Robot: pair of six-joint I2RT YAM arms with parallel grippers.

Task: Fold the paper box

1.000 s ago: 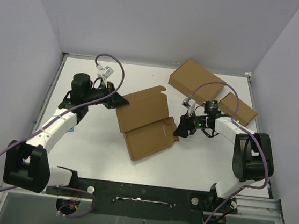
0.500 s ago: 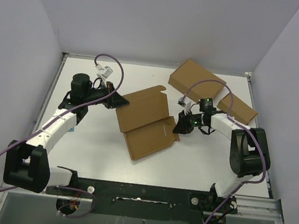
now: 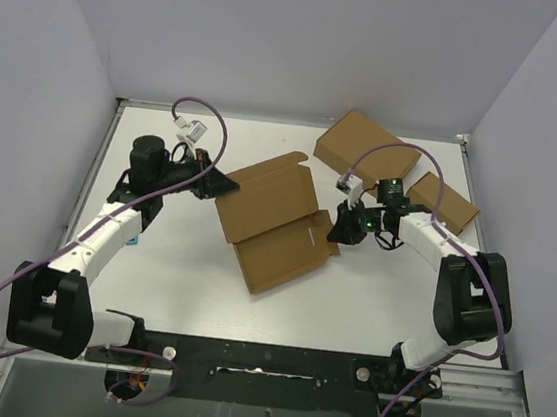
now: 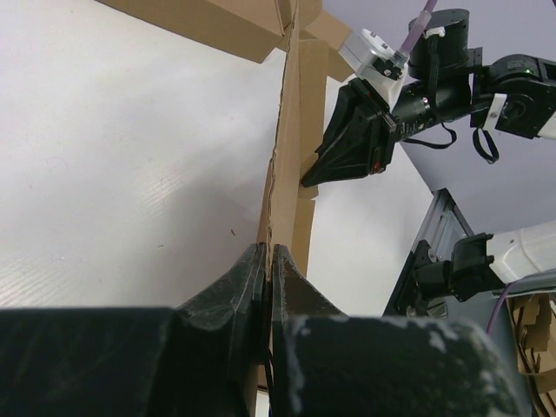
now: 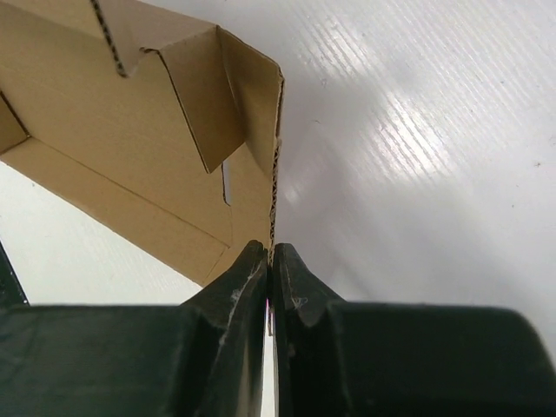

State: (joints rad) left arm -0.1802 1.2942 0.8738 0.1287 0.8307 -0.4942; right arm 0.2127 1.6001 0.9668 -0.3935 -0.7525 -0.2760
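Left gripper (image 3: 221, 184) and right gripper (image 3: 337, 232), jaws clamped on opposite flaps, had shifted the paper box (image 3: 275, 223) toward the table's far edge, beginning the side folds.

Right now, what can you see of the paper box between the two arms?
The paper box is brown corrugated cardboard, partly folded over the white table, with a crease across its middle, side flaps and a small slot. The left gripper pinches its left edge and the right gripper its right flap, fingers shut on the cardboard.
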